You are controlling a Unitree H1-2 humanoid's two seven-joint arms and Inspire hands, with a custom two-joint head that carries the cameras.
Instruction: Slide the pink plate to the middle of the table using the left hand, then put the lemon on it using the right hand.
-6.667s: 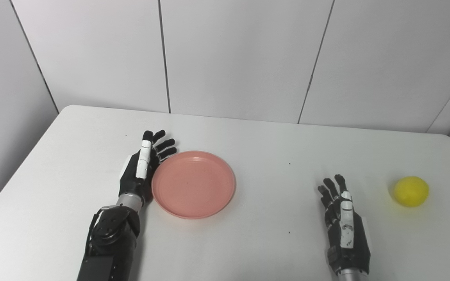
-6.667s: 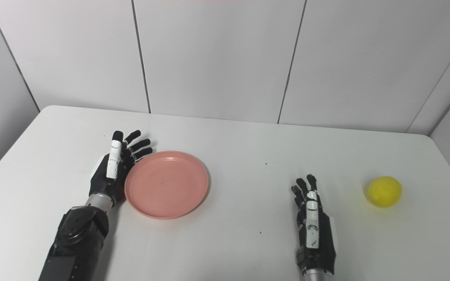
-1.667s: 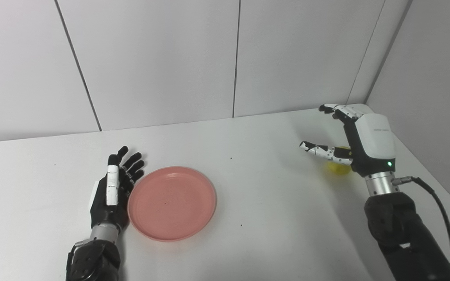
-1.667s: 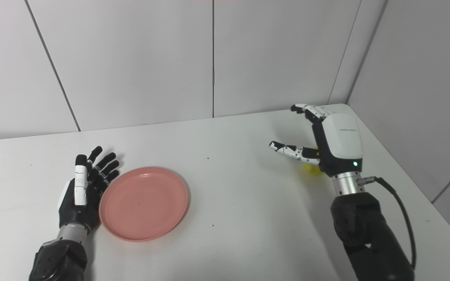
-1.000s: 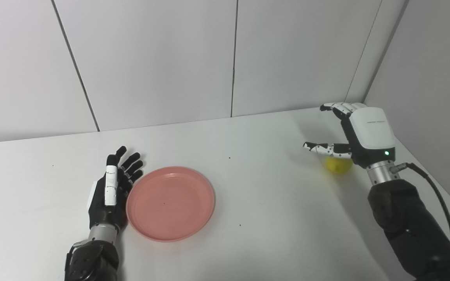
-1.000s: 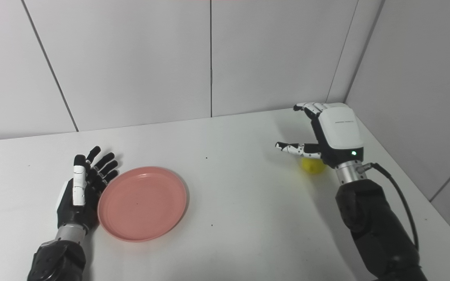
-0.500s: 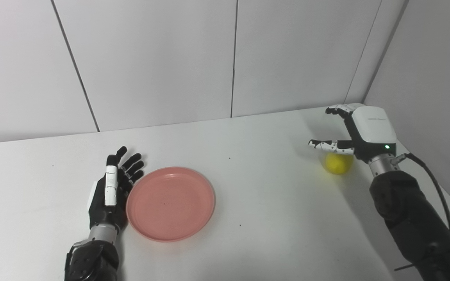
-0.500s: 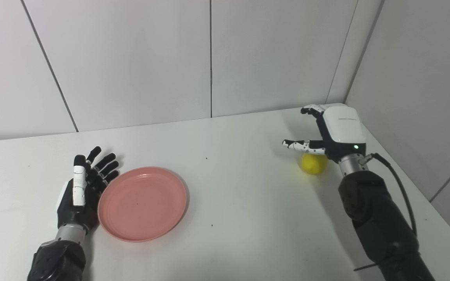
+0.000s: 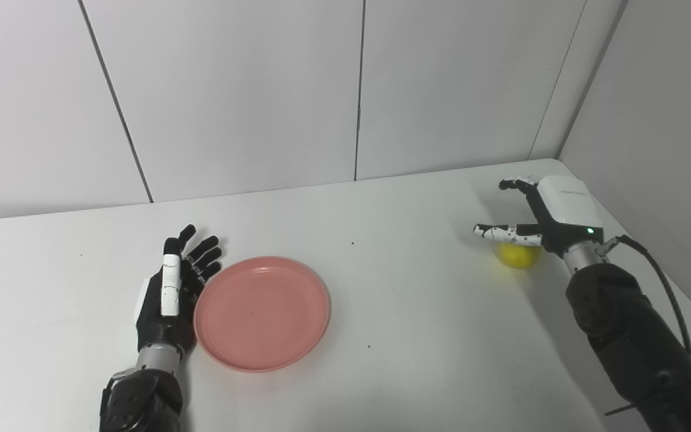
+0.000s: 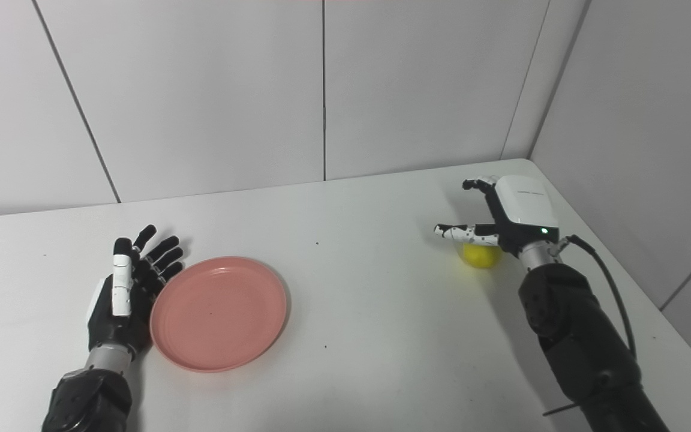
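Left eye view showed the right robot hand (image 9: 546, 213) poised directly over the lemon (image 9: 517, 254), its fingers spread and curved with the thumb reaching out toward the pink plate's side; whether any finger touched the fruit could not be told, and the hand gripped nothing. The lemon sat on the white counter (image 9: 417, 336), well to the right of the pink plate (image 9: 261, 312) and near the counter's far right corner, partly hidden under the palm. The left robot hand (image 9: 170, 296) lay on the counter just left of the pink plate, fingers straight and fanned apart, its inner edge against the plate's rim. The pink plate rested flat on the counter with nothing on it. Pale wall panels (image 9: 231, 90) rose beyond the pink plate.
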